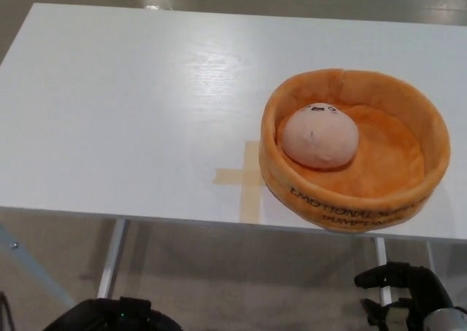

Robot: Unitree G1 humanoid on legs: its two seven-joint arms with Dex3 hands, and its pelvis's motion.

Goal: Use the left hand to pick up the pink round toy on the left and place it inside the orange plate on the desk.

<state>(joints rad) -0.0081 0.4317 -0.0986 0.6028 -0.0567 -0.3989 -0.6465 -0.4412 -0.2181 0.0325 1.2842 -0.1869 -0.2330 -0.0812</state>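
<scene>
The pink round toy (319, 135) lies inside the orange plush plate (408, 105), against its left wall, with its small face turned up and away. The plate stands on the right part of the white desk (131, 112). My left hand (113, 318) is low at the picture's bottom left, below the desk's front edge, and only its dark top shows. Below the desk at the bottom right hangs my right hand (400, 291), open, loosely curled and holding nothing. Neither hand is near the toy.
A tan tape cross (244, 178) is stuck to the desk just left of the plate, near the front edge. Metal desk legs (111, 258) and the floor show beneath the edge.
</scene>
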